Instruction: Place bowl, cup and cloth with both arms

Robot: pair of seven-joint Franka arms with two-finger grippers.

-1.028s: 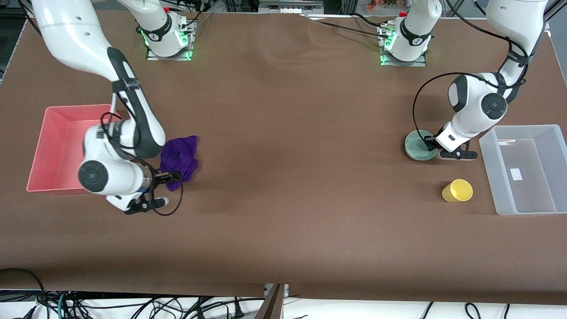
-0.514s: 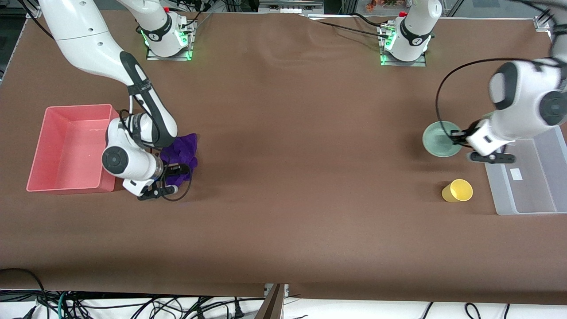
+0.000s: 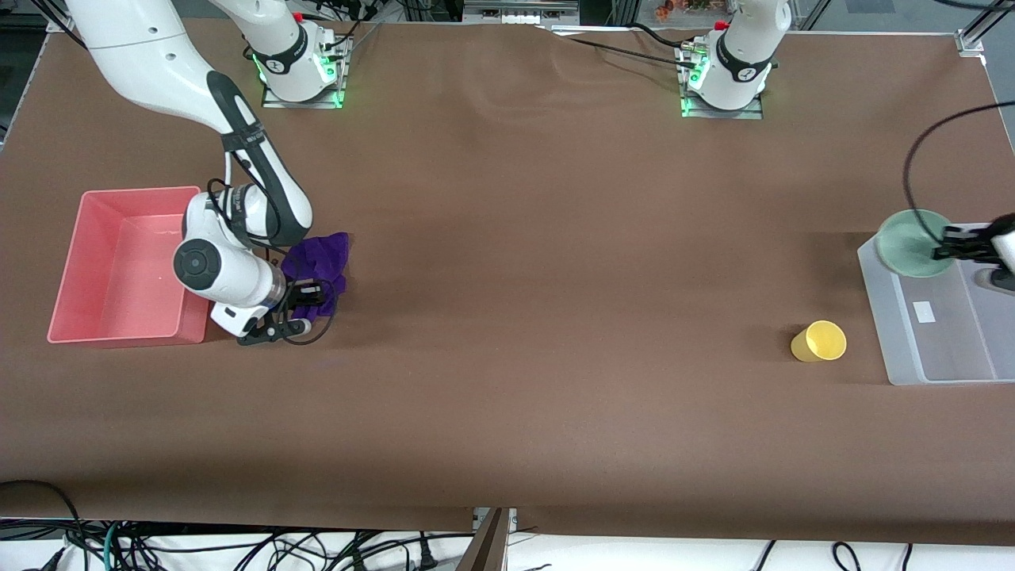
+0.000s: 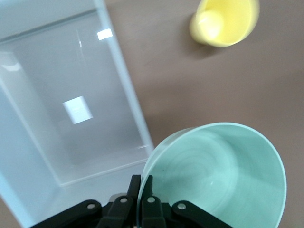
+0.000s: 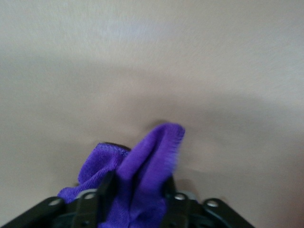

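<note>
Bowl [image 3: 912, 242], cup [image 3: 819, 341], cloth [image 3: 321, 266]: one each

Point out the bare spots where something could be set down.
Bare table runs between the cloth and the cup. The pink bin is empty. It is crowded where the right hand pinches the cloth, and where the left hand carries the bowl over the clear bin.
</note>
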